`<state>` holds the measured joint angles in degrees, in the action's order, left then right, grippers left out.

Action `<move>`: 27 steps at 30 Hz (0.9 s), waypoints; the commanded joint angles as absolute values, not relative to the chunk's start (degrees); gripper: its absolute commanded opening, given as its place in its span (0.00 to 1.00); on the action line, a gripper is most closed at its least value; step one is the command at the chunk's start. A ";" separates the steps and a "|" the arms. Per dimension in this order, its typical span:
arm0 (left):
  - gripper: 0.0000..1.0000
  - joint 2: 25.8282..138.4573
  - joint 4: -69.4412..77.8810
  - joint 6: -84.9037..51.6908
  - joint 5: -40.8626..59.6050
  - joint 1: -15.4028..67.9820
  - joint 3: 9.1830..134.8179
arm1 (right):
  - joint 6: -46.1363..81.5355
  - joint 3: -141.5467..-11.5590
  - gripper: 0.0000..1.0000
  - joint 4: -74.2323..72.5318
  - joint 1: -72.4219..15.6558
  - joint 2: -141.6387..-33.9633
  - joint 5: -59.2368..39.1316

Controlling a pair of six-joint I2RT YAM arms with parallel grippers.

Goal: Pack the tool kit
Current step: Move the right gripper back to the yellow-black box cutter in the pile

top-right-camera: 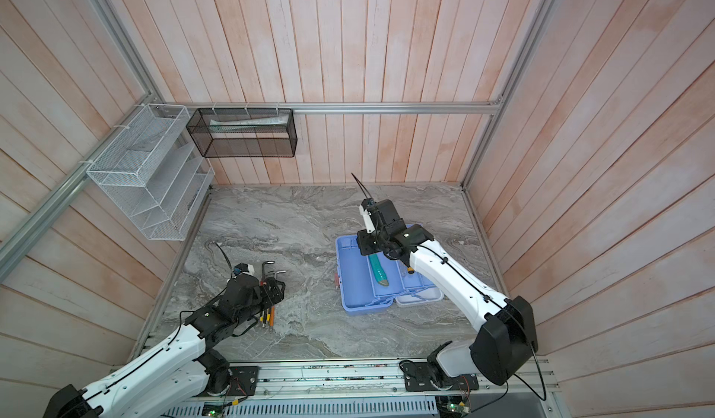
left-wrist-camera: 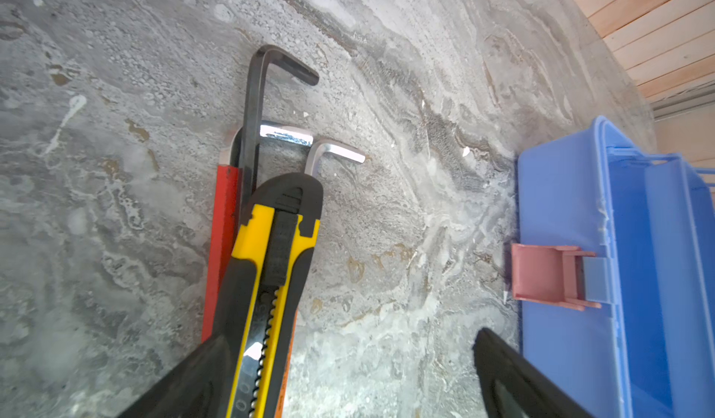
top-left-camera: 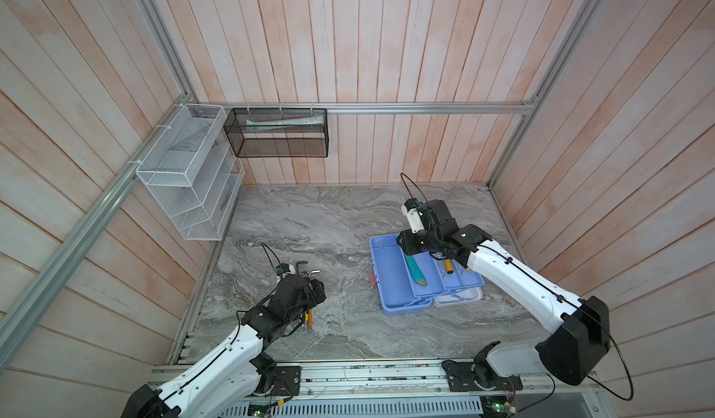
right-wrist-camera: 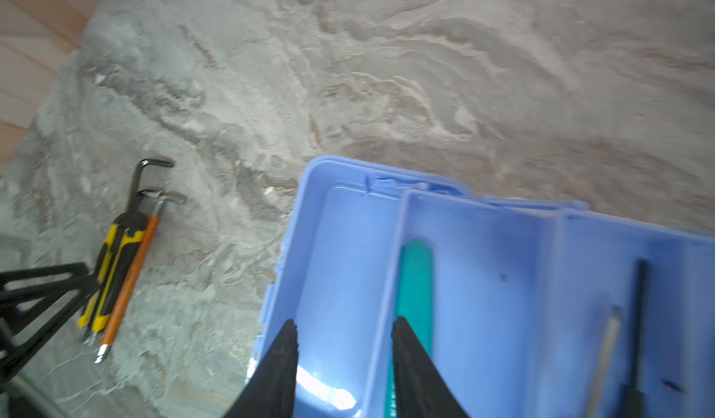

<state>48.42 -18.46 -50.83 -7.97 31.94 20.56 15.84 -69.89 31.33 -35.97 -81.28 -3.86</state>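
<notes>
The left gripper (left-wrist-camera: 350, 334) hangs wide open over the yellow knife (left-wrist-camera: 271, 273), probably to pick it, while the right gripper (right-wrist-camera: 344, 319), open and empty, hovers above the blue toolbox (right-wrist-camera: 329, 160).

White arms (top-left-camera: 514, 276), black joints (top-left-camera: 576, 338), thin black cables (top-left-camera: 633, 379)

Pale pink-washed wooden plank walls (top-left-camera: 387, 29) closed in a grey marble-patterned worktop (top-left-camera: 309, 218), evenly lit. Silver aluminium rails (top-left-camera: 425, 107) ran along the walls. From them hung a white wire mesh tiered rack (top-left-camera: 185, 172) and a black wire mesh basket (top-left-camera: 276, 133) — near neighbours at the far left corner.
</notes>
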 commanded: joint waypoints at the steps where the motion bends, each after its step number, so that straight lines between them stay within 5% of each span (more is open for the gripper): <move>1: 1.00 50.40 -16.76 -50.25 -9.20 32.08 20.01 | 18.84 -69.02 0.39 23.67 -38.83 -83.55 -9.88; 20: 1.00 59.27 1.86 -54.56 -3.46 38.85 18.45 | 19.09 -70.02 0.40 22.14 -40.91 -92.03 -13.04; 27: 1.00 57.90 -6.15 -51.47 -7.99 39.91 24.13 | 19.06 -69.78 0.40 22.06 -40.91 -93.64 -15.06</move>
